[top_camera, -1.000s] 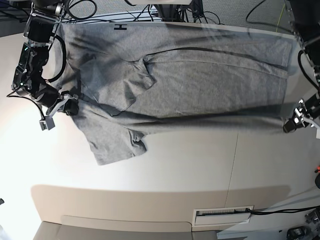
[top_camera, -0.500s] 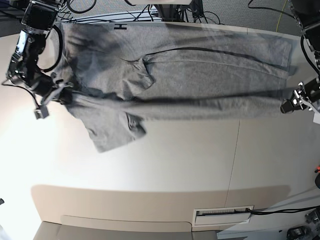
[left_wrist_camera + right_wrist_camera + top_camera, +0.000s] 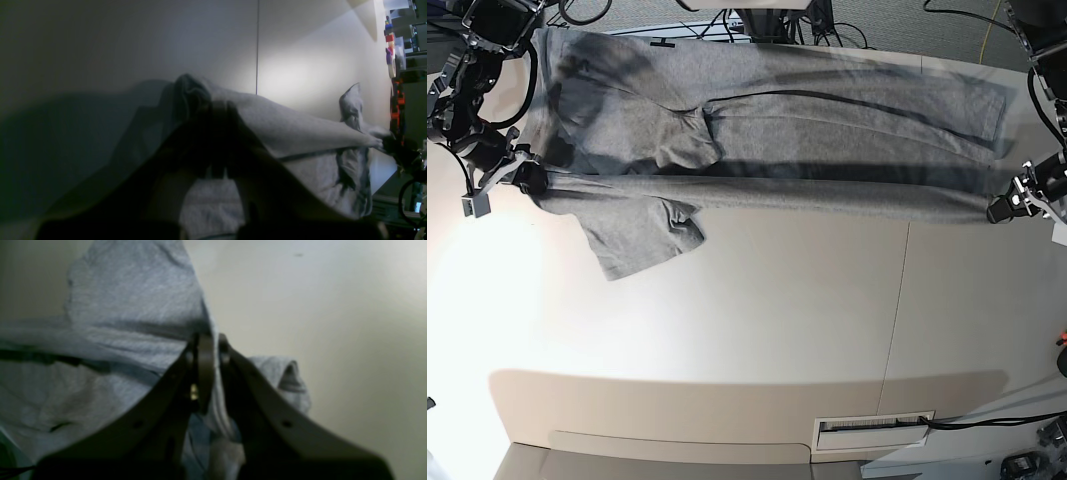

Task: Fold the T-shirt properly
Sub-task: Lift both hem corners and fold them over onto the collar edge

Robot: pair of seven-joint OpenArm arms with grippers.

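Observation:
The heather-grey T-shirt [image 3: 767, 150] lies stretched across the far half of the table, plain side up, no lettering showing. Its near edge is lifted taut between both grippers, with a dark shadow under it. One sleeve [image 3: 637, 235] hangs toward me at the left. My right gripper [image 3: 527, 180] is shut on the shirt's left end; its wrist view shows cloth [image 3: 133, 306] pinched between the closed fingers [image 3: 205, 373]. My left gripper [image 3: 999, 210] is shut on the shirt's right end; its wrist view shows cloth [image 3: 283, 130] draped over the dark fingers [image 3: 217, 140].
The white table [image 3: 757, 320] has a seam [image 3: 897, 310] running front to back. A white vent plate [image 3: 872, 430] sits at the front edge. Cables and frame parts [image 3: 777, 20] line the far edge. Coloured clutter [image 3: 390, 50] stands beyond the table.
Both grippers have carried the shirt's near edge toward the far side, the right one also outward, pulling it taut. The fold line and hanging sleeve moved farther from me.

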